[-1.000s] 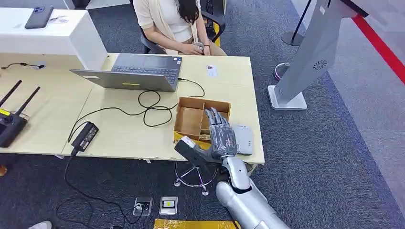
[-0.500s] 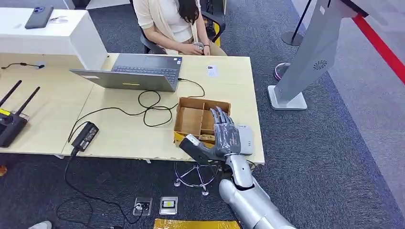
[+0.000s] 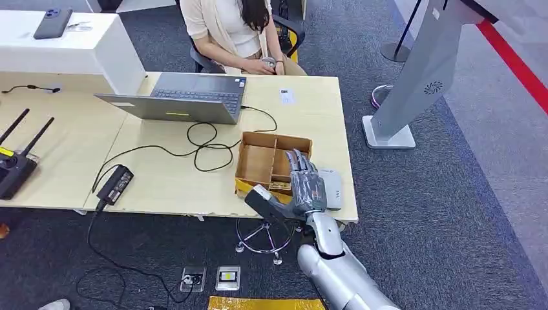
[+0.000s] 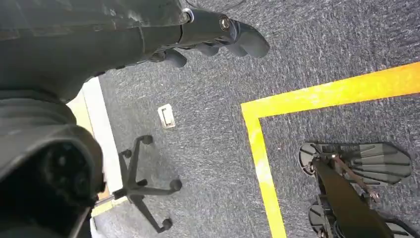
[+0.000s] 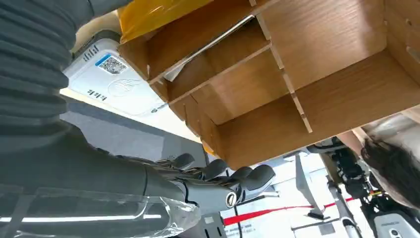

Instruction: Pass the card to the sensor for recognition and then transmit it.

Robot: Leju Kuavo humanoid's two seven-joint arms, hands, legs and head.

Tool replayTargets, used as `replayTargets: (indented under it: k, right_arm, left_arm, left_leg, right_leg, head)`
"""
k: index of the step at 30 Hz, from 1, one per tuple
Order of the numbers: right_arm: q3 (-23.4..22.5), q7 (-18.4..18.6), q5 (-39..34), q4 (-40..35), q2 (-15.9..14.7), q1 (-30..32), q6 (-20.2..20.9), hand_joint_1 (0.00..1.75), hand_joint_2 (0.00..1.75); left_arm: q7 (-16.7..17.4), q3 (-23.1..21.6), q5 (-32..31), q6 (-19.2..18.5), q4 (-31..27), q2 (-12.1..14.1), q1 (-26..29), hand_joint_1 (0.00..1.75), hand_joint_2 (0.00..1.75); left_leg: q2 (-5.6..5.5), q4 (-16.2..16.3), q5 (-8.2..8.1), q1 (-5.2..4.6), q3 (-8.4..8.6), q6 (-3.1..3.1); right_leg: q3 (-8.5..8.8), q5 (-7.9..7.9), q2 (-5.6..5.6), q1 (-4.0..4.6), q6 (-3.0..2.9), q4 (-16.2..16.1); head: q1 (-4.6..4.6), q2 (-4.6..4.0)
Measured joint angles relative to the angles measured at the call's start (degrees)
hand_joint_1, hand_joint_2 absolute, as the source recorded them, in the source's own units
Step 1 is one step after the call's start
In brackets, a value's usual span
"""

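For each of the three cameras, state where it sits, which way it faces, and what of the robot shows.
Head view: high on the body, looking down at the light wooden desk; silver right arm and right robot hand over the brown wooden divided box.
Left wrist view: behind the left robot hand, facing grey carpet.
Right wrist view: behind the right robot hand, facing the box.
Head and right wrist share the box and white card reader.

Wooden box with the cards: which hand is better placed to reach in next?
The right hand, probably: it hovers open over the wooden box on the desk. The left hand hangs over the carpet, away from the desk.
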Motion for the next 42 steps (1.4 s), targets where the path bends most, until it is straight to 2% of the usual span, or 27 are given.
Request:
replayTargets:
  k: [20,21,22,42]
  right_arm:
    - [-0.02,0.76,0.26,2.62,-0.02,-0.44,0.04,0.03,1.75]
    - [-0.02,0.83,0.26,2.75,-0.02,-0.5,0.04,0.65,1.75]
    - [-0.02,0.85,0.28,2.89,-0.02,-0.54,0.04,1.75,1.75]
    - [-0.02,0.31,-0.02,3.21,0.02,-0.58,1.66,1.75,1.75]
  left_arm:
    - [0.0,-0.07,-0.35,-0.02,0.0,0.0,0.23,0.0,0.0]
    - [0.0,-0.07,-0.35,-0.02,0.0,0.0,0.23,0.0,0.0]
    - [0.0,-0.07,-0.35,-0.02,0.0,0.0,0.23,0.0,0.0]
    - [-0.02,-0.04,-0.42,-0.07,0.0,0.0,0.25,0.0,0.0]
  left_leg:
    - [0.0,0.0,0.0,0.0,0.0,0.0]
    - [0.0,0.0,0.0,0.0,0.0,0.0]
    - [0.0,0.0,0.0,0.0,0.0,0.0]
    - [0.0,0.0,0.0,0.0,0.01,0.0]
  right_leg:
    - [-0.01,0.0,0.0,0.0,0.0,0.0]
    - [0.0,0.0,0.0,0.0,0.0,0.0]
    - [0.0,0.0,0.0,0.0,0.0,0.0]
    - [0.0,0.0,0.0,0.0,0.0,0.0]
  head:
    - [0.0,0.02]
    - [0.0,0.02]
    - [0.0,0.02]
    - [0.0,0.0]
